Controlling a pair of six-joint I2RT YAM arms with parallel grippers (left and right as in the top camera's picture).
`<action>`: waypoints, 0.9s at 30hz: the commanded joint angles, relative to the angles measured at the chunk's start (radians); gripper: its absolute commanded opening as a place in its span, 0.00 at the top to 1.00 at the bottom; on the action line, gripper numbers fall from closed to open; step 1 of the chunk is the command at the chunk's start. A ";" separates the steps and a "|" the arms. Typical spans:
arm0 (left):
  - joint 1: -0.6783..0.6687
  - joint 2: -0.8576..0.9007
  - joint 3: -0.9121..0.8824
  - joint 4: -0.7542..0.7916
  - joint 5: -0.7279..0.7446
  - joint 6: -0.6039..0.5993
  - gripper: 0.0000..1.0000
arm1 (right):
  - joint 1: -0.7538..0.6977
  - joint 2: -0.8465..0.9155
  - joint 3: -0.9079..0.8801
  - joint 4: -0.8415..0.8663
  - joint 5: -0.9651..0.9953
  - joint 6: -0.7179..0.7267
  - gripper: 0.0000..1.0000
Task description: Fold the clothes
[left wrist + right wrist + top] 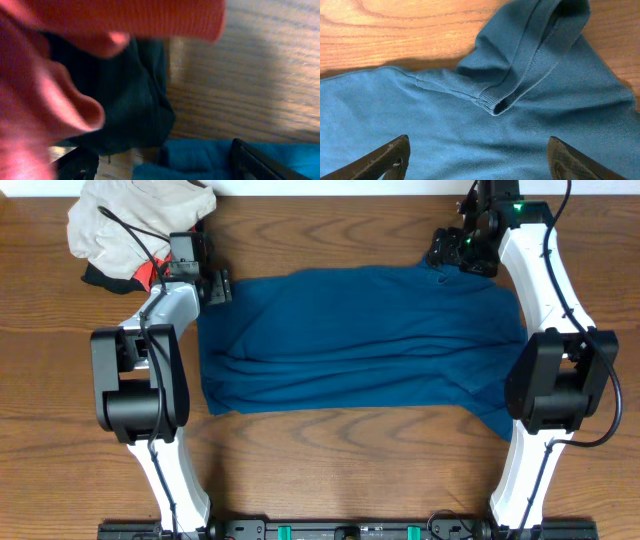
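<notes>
The teal-blue shirt (360, 340) lay spread across the middle of the wooden table (330, 470) as a wide, wrinkled band, with its long sides running left to right in the overhead view. One lower corner trailed down toward the right arm's base.

The left gripper (213, 285) sat at the shirt's upper left corner, just beside the pile of other garments in the upper left of the frame: a pale beige-grey garment (135, 215) on top, with orange-red cloth (150, 275) and black cloth (100, 278) showing beneath it. In the left wrist view the fingers (260, 160) stood spread apart at the bottom edge. A strip of teal cloth lay between them, bare wood above it, and nothing was pinched. The orange-red garment (125, 20) and the black garment (125, 100) filled the left of that frame.

The right gripper (455, 250) hung over the shirt's upper right corner. Its fingers (385, 160) were likewise wide apart and released. They were poised above the teal fabric, with a folded, ribbed hem (520, 75) lying just ahead of them near the shirt's edge.
</notes>
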 commanded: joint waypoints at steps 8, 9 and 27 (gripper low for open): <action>0.003 0.031 0.017 -0.028 0.079 -0.101 0.22 | 0.010 0.001 0.022 -0.002 -0.008 0.008 0.23; 0.003 0.031 0.017 -0.028 0.093 -0.107 0.25 | 0.010 0.001 0.022 -0.002 -0.008 0.008 0.23; 0.002 0.032 0.017 -0.036 0.121 -0.126 0.74 | 0.011 0.002 -0.015 -0.035 0.032 0.047 0.24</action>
